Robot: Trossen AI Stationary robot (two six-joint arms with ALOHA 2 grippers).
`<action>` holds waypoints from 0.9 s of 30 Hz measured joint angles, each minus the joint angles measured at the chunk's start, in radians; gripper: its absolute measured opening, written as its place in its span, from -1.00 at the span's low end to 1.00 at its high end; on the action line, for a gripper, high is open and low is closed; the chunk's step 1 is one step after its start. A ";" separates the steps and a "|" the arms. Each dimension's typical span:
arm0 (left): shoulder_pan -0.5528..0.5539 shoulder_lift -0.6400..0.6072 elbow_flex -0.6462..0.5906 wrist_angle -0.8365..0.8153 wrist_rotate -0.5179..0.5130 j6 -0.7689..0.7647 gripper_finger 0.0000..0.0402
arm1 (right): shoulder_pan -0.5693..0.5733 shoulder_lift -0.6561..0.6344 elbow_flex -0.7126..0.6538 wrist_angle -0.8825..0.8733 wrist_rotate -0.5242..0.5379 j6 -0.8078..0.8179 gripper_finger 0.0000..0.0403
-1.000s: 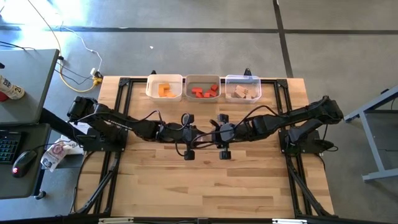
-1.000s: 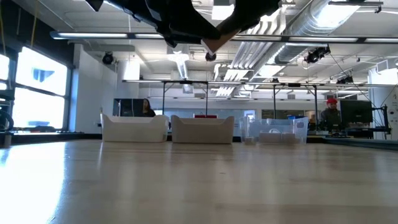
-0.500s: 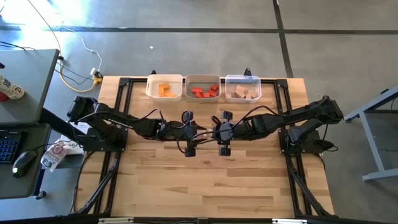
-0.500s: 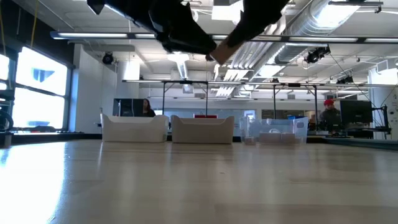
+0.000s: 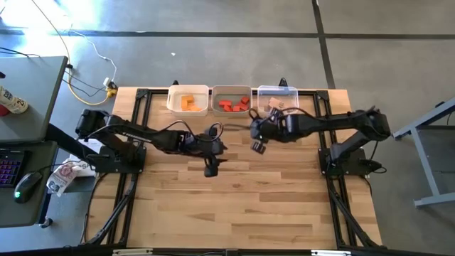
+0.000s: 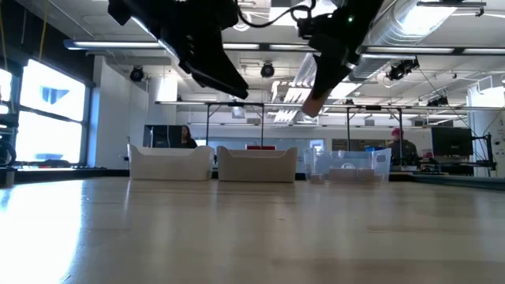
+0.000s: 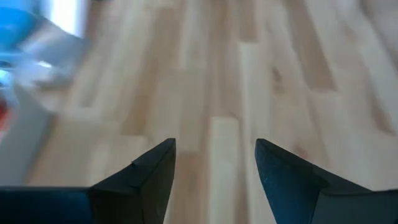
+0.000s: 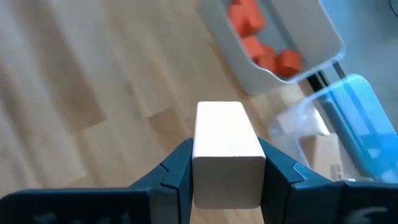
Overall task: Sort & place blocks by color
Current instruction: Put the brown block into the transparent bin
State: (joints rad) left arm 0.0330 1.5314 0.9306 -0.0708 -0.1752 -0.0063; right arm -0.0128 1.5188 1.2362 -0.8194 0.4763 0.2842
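Observation:
My right gripper (image 5: 257, 136) hangs above the table, just in front of the clear bin (image 5: 278, 101), and is shut on a pale natural-wood block (image 8: 227, 152). The block also shows in the low view (image 6: 312, 106). My left gripper (image 7: 214, 163) is open and empty above the table's middle (image 5: 212, 151). Orange blocks (image 5: 188, 102) lie in the white bin, red blocks (image 5: 233, 105) in the grey bin, and pale blocks (image 5: 278, 106) in the clear bin. My right gripper pinches the pale block by two opposite side faces (image 8: 198, 163) between its two fingers. One end of the block sticks out past the fingertips. The block is lifted clear of the table.
The three bins stand in a row along the table's far edge: white (image 5: 173, 102), grey (image 5: 231, 91), clear (image 5: 291, 92). Bare wood stretches from the arms to the near edge. People and desks show in the room behind the table (image 6: 402, 146).
My right gripper has gone from the table's middle toward the far edge and the clear bin, carrying the pale block, and has turned to face the bins. It has drawn away from my left gripper, which stays above the middle.

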 joint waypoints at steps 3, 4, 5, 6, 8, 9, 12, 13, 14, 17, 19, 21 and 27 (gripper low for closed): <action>0.021 -0.019 -0.001 -0.042 0.104 0.016 0.02 | -0.064 0.000 0.000 0.000 -0.006 0.019 -0.48; 0.028 -0.025 -0.001 -0.051 0.132 0.020 0.02 | -0.090 0.000 0.000 -0.003 -0.017 0.032 -0.48; 0.038 -0.032 -0.001 -0.068 0.156 0.022 0.02 | -0.116 0.000 0.000 -0.005 -0.028 0.046 -0.48; 0.046 -0.038 -0.001 -0.080 0.178 0.024 0.02 | -0.142 0.000 0.000 -0.007 -0.035 0.060 -0.48; 0.061 -0.045 -0.001 -0.085 0.210 0.024 0.02 | -0.193 0.000 0.000 -0.012 -0.043 0.083 -0.48; 0.066 -0.047 -0.009 -0.076 0.221 0.020 0.02 | -0.216 0.000 0.000 -0.012 -0.042 0.085 -0.48; 0.078 -0.064 -0.063 -0.021 0.262 0.016 0.02 | -0.285 0.000 0.000 -0.012 -0.044 0.086 -0.48; 0.082 -0.073 -0.088 0.008 0.277 0.006 0.02 | -0.307 0.000 0.000 -0.012 -0.045 0.091 -0.48; 0.086 -0.084 -0.115 0.026 0.292 -0.007 0.01 | -0.330 0.000 0.000 -0.012 -0.052 0.101 -0.48; 0.100 -0.122 -0.201 0.094 0.329 -0.042 0.01 | -0.396 0.000 0.000 -0.012 -0.067 0.122 -0.48; 0.106 -0.160 -0.254 0.125 0.328 -0.062 0.01 | -0.437 0.000 0.000 -0.011 -0.067 0.127 -0.48; 0.111 -0.201 -0.297 0.153 0.325 -0.080 0.01 | -0.474 0.000 0.000 -0.011 -0.067 0.132 -0.48; 0.111 -0.359 -0.417 0.216 0.324 -0.099 0.01 | -0.563 0.000 -0.033 0.050 -0.109 0.165 -0.48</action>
State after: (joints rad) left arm 0.1436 1.1725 0.5137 0.1449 0.1486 -0.1055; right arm -0.5760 1.5192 1.2036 -0.7693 0.3674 0.4488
